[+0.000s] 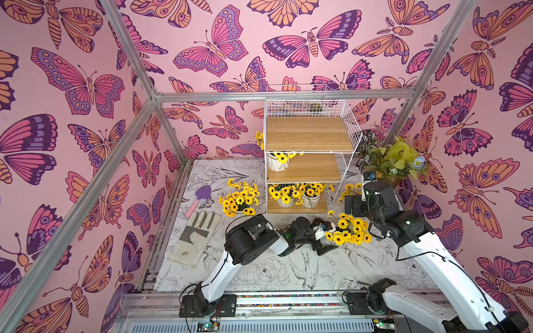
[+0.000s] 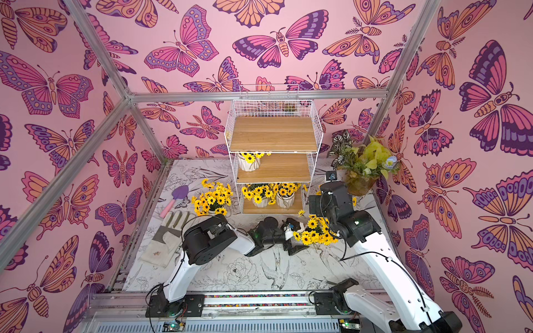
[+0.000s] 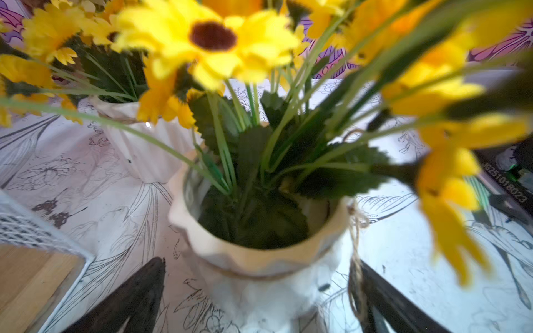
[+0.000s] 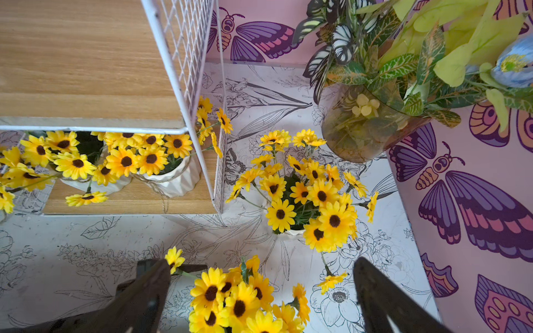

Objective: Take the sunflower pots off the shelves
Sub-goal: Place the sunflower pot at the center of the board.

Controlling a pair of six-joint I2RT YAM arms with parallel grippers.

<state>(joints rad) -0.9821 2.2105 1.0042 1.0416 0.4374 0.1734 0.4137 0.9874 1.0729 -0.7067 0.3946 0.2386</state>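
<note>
Six sunflower pots in all: three on the shelves (image 1: 308,132), three down on the table (image 1: 288,274). One middle-board pot (image 1: 277,165) stands at the left end of the shelves' middle board. Two bottom-board pots (image 1: 285,201) (image 1: 311,200) sit side by side on the lowest board. Off the shelves, a left-side pot (image 1: 239,199) stands just beside their left wall, a front pot (image 1: 347,230) near their right front corner, and a right-side pot (image 4: 302,201) just beside their right wall.

One trowel (image 1: 202,196) and one glove (image 1: 196,239) lie left of the shelves, beyond the left-side pot. One foliage pot (image 1: 395,164) stands well to the shelves' right.

There are two grippers. The left gripper (image 3: 259,261) has its jaws spread wide on either side of the front pot, which stands on the table between them. Its fingers (image 3: 138,294) look apart from the pot's wall, though that view is blurred. The right gripper (image 4: 261,261) is also spread and holds nothing, above the table by the shelves' right front corner.

The right wrist view shows the right-side pot whole — in both top views the right arm (image 1: 409,227) covers most of it. Only the top views show the middle-board pot. Only the left wrist view shows the twine (image 3: 356,219) round the front pot's rim.
</note>
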